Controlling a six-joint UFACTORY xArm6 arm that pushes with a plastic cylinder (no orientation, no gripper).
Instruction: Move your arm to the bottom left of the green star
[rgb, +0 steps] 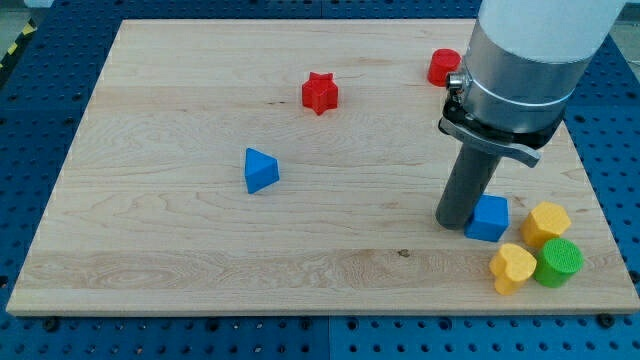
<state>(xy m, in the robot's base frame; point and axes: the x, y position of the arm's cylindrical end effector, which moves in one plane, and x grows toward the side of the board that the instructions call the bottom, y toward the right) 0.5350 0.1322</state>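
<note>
A green block (558, 262) with a rounded, ribbed outline sits near the board's bottom right corner; its exact shape is hard to make out. My tip (455, 224) rests on the board to the upper left of it, about a hundred pixels away. The tip stands right against the left side of a blue cube (490, 218). A yellow heart-like block (513, 268) touches the green block's left side. A yellow hexagon-like block (547, 222) sits just above the green block. The arm's wide grey body (520, 70) hangs over the top right of the board.
A red star (320, 92) lies near the top centre. A red block (443, 66) at the top right is partly hidden by the arm. A blue triangular block (260, 170) lies left of centre. The wooden board (150, 250) ends close to the green block's right side.
</note>
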